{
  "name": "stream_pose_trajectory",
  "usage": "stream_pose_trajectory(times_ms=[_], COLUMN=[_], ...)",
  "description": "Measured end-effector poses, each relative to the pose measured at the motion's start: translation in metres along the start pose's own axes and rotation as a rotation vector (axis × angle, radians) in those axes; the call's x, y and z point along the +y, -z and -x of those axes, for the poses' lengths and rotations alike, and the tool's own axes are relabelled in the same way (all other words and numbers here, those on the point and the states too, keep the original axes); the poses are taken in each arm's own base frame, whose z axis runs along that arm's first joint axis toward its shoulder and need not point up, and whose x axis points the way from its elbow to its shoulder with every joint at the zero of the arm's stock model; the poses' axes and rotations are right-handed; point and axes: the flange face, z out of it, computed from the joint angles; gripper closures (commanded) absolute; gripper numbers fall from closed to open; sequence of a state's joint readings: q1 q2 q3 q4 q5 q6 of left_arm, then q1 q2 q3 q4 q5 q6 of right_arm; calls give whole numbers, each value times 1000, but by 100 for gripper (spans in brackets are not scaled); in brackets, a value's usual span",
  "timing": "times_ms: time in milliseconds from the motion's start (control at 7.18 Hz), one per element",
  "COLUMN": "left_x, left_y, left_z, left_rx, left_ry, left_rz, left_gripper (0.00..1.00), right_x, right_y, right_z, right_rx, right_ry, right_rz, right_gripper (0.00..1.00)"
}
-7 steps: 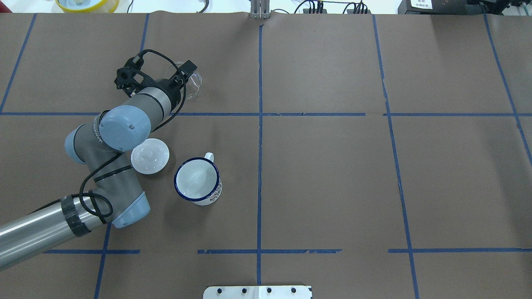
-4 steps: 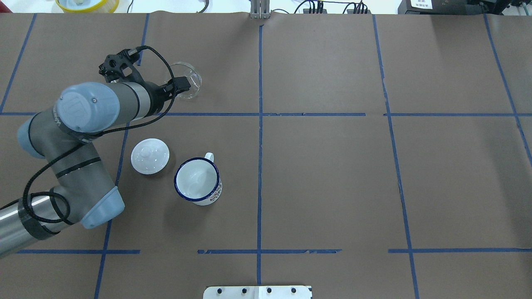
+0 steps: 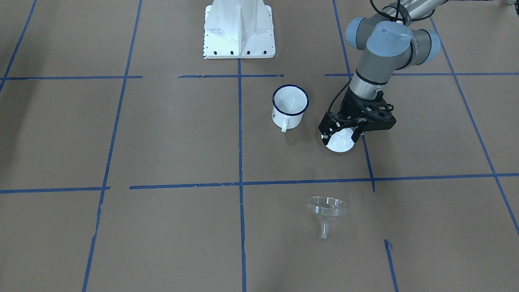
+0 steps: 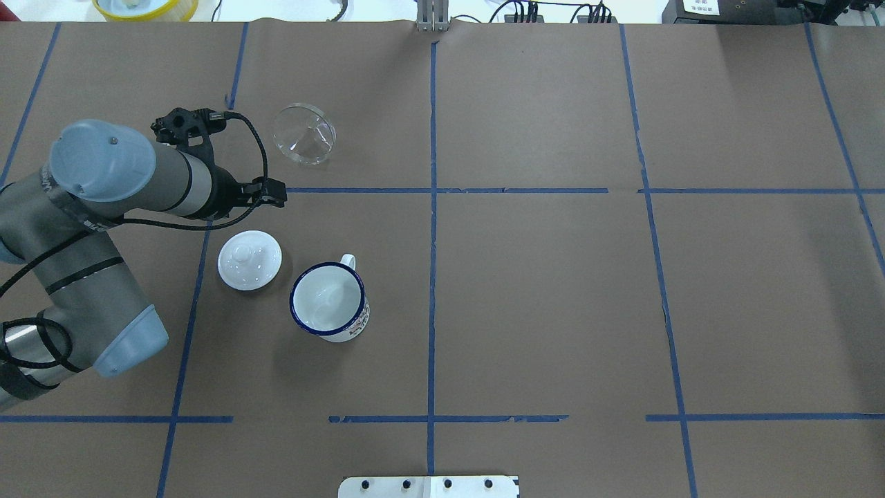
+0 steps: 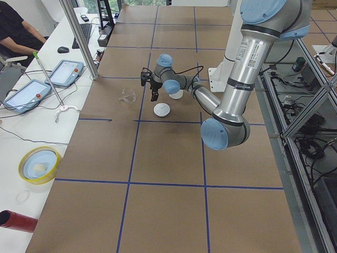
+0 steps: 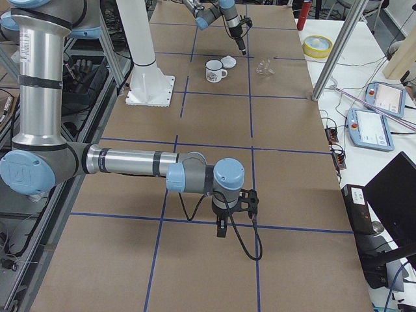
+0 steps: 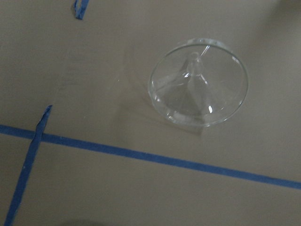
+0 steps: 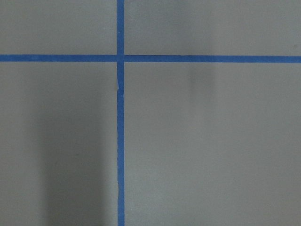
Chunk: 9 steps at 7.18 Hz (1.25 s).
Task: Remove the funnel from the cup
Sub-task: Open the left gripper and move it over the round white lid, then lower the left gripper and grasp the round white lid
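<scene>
The clear funnel (image 4: 304, 133) lies on its side on the brown table, apart from everything; it also shows in the front view (image 3: 327, 209) and the left wrist view (image 7: 198, 81). The white cup (image 4: 328, 301) with a dark blue rim stands upright and empty, its handle toward the far side (image 3: 290, 104). My left gripper (image 4: 271, 194) hangs open and empty above the table, between funnel and cup, over the edge of the lid in the front view (image 3: 339, 134). My right gripper (image 6: 221, 229) shows only in the exterior right view, far from both; it is open and empty.
A flat white lid (image 4: 249, 259) with a knob lies just left of the cup. The white robot base plate (image 3: 239, 28) stands at the table's near edge. A yellow bowl (image 4: 145, 7) sits beyond the far edge. Blue tape lines cross the table.
My left gripper has drawn back from the funnel, toward the robot and the lid. The funnel stays lying on the table where it was. Cup and lid have not moved.
</scene>
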State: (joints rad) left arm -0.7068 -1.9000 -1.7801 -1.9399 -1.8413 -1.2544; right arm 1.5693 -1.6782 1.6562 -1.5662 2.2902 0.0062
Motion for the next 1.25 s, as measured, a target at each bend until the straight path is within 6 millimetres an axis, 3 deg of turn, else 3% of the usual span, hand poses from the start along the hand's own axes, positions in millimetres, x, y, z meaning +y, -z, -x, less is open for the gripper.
stream_pose_trajectory(times_ms=[836,1254], left_x=[20,35], left_y=[-24,-29], left_z=[11,7], left_rx=[-97,-112], left_ry=[-31,-43], left_rz=[78,102], left_gripper=[7,22], right_x=[0,0], right_y=[0,0], right_z=[0,0], right_rx=[0,0], right_ry=[0,0], right_rz=[0,0], right_gripper=[0,0])
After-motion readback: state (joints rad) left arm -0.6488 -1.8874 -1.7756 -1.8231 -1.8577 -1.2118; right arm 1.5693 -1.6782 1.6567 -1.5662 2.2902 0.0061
